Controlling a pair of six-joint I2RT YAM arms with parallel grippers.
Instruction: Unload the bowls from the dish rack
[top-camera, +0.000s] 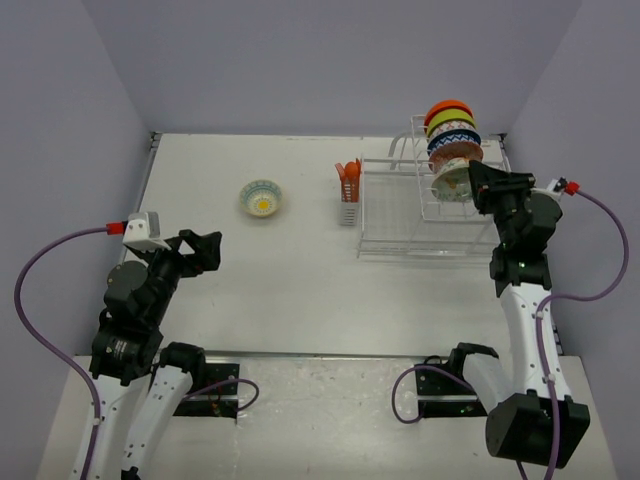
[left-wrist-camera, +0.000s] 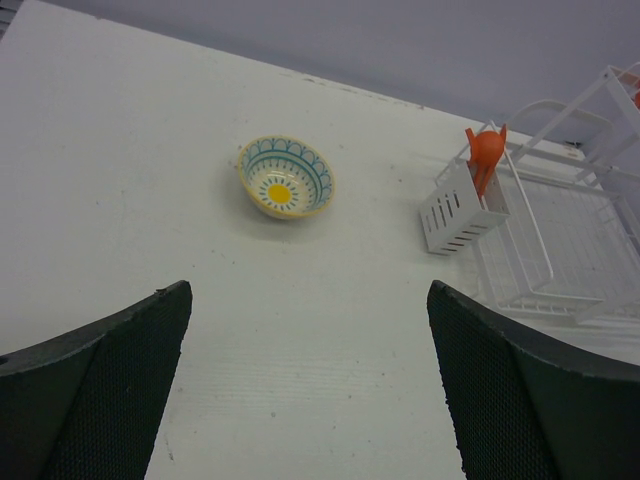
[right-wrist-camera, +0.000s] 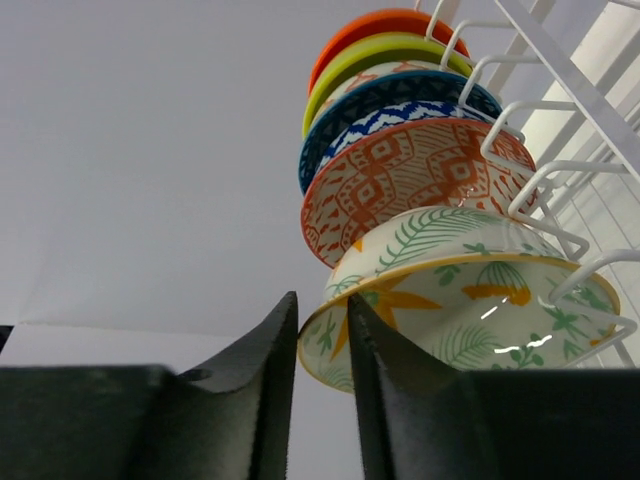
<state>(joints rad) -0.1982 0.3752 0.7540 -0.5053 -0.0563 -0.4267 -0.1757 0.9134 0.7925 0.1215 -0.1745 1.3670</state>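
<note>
Several bowls stand on edge in the tall slotted end of the white dish rack (top-camera: 400, 215). From the back, the right wrist view shows them as orange (right-wrist-camera: 370, 25), yellow-green (right-wrist-camera: 380, 55), blue patterned (right-wrist-camera: 390, 110), red-brown patterned (right-wrist-camera: 400, 180) and, nearest, a pale leaf-patterned bowl with a yellow rim (right-wrist-camera: 470, 300). My right gripper (right-wrist-camera: 322, 300) straddles that nearest bowl's rim, jaws narrow and still closing on the wall. It reaches the rack from the right (top-camera: 478, 180). A yellow-rimmed bowl (top-camera: 263, 198) sits upright on the table. My left gripper (left-wrist-camera: 308, 290) is open and holds nothing, well short of that bowl (left-wrist-camera: 286, 177).
A white slotted basket of orange utensils hangs on the rack's left side. The rack's low tray (left-wrist-camera: 560, 240) is bare wire. Grey walls close in the table at the back and both sides.
</note>
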